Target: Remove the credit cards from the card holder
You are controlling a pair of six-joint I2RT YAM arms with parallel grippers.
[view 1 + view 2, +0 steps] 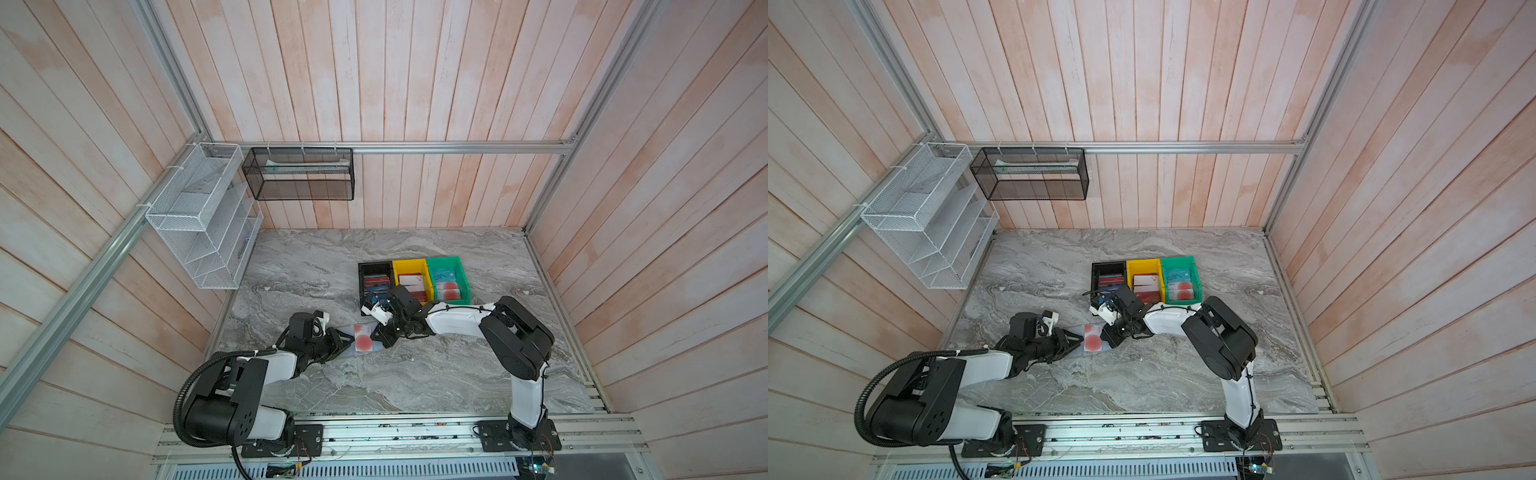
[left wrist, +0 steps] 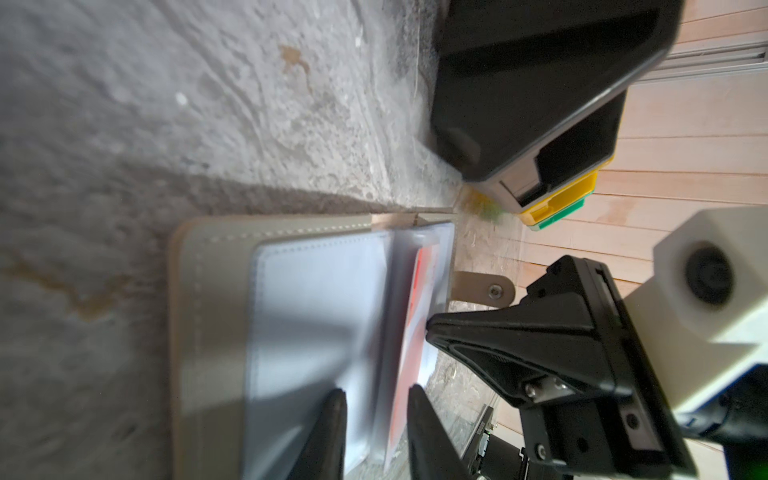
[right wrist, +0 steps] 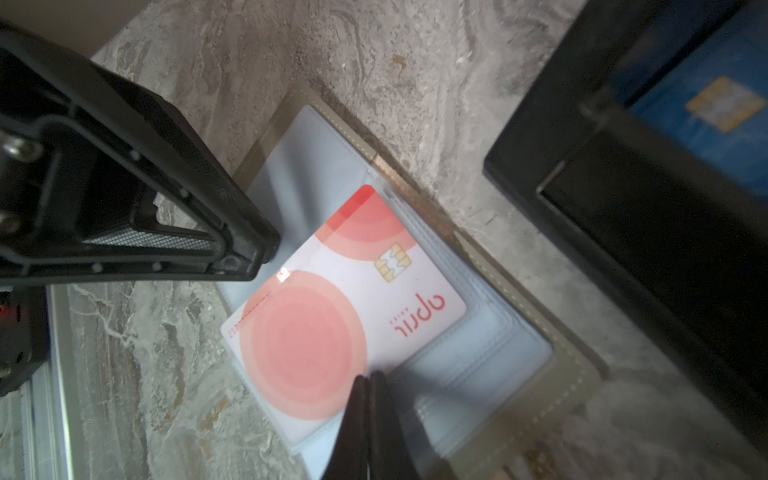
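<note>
Closed right tool (image 3: 368, 376) meets pale card (image 3: 332, 316); chip (image 3: 392, 262) shows only wrist-side.

We see red circles on the pale card (image 3: 332, 332) at our black fingers (image 3: 353, 428). Beneath them, a beige, white-stitched card holder (image 3: 569, 374).

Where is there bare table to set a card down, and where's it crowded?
Free: grey marble tabletop in front of the open beige card holder, and behind the black, yellow, green plastic bins. Crowded: left gripper and right gripper at the holder.
</note>
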